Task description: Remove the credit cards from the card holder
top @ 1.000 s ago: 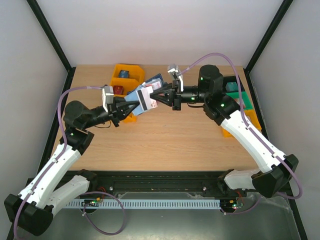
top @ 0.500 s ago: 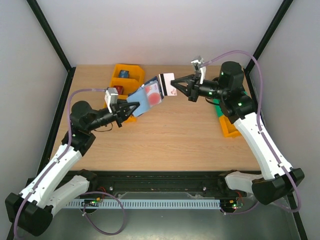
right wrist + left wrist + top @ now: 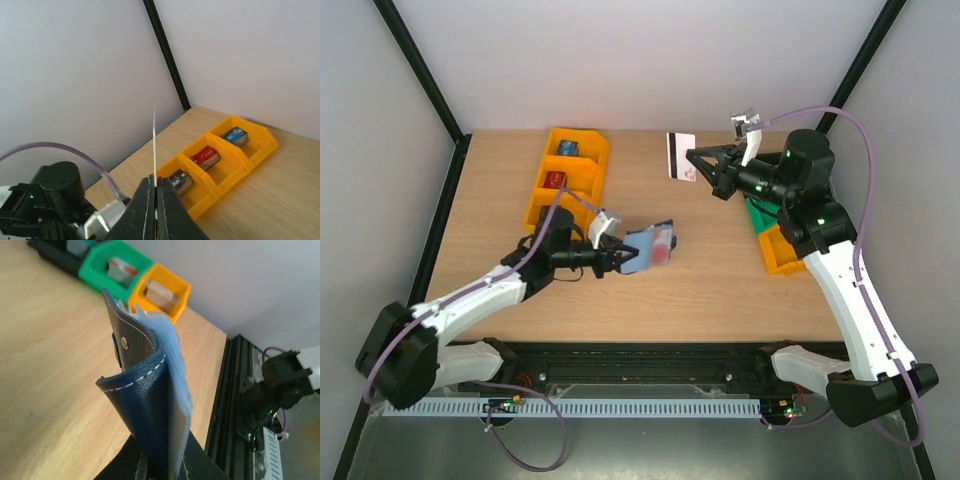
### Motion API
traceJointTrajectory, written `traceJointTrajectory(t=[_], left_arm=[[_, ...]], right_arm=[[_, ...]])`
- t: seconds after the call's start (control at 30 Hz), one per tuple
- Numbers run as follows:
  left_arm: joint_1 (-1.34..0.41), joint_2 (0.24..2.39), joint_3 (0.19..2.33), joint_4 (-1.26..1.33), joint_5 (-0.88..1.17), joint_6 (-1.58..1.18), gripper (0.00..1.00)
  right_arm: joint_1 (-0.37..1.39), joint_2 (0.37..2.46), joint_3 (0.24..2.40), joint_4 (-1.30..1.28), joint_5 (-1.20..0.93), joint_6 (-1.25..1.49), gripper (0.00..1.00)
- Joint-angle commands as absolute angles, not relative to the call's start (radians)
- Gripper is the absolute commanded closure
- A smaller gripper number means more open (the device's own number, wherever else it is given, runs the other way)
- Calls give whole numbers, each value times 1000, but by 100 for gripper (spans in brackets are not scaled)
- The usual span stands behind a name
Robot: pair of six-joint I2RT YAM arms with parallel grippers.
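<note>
Wooden table spreads below both arms. Left gripper is clamped on the open card holder, lifted off the surface, something red showing inside. Right gripper pinches a white credit card upright, to the right of the yellow bin.

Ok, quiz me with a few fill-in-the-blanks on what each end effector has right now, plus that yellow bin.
1. The left end effector is shut on the ___.
2. The right end effector is shut on a single white ___.
3. The yellow bin is divided into ___ compartments.

Missing words: card holder; card; three.
</note>
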State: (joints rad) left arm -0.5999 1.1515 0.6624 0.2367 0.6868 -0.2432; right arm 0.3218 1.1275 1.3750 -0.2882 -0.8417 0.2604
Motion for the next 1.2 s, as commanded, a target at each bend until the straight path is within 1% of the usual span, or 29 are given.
traceJointTrajectory(t=[0.0, 0.3, 0.53, 0.83, 0.97, 1.03, 1.1, 1.17], left_arm=[[-648, 1288, 680, 352, 693, -224, 98], [-655, 1460, 658, 454, 614, -188, 98], [-655, 1550, 655, 491, 584, -113, 98], [-655, 1651, 702, 468, 617, -15, 98], [-655, 1700, 747, 414, 580, 17, 98], [-654, 1693, 737, 444, 539, 4, 98], [-651, 1683, 722, 481, 540, -8, 98], [-651, 1680, 712, 513, 547, -14, 98]], right_arm=[[319, 1109, 1355, -355, -800, 208, 98], [295, 1206, 1403, -383, -823, 201, 98], [209, 1293, 1494, -454, -788, 237, 98], [192, 1403, 1711, -726, -618, 118, 98], [192, 1427, 1759, -814, -463, 92, 98], [194, 1415, 1745, -861, -324, 52, 98], [208, 1410, 1735, -925, -96, -13, 98], [265, 1404, 1697, -947, 215, -109, 98]])
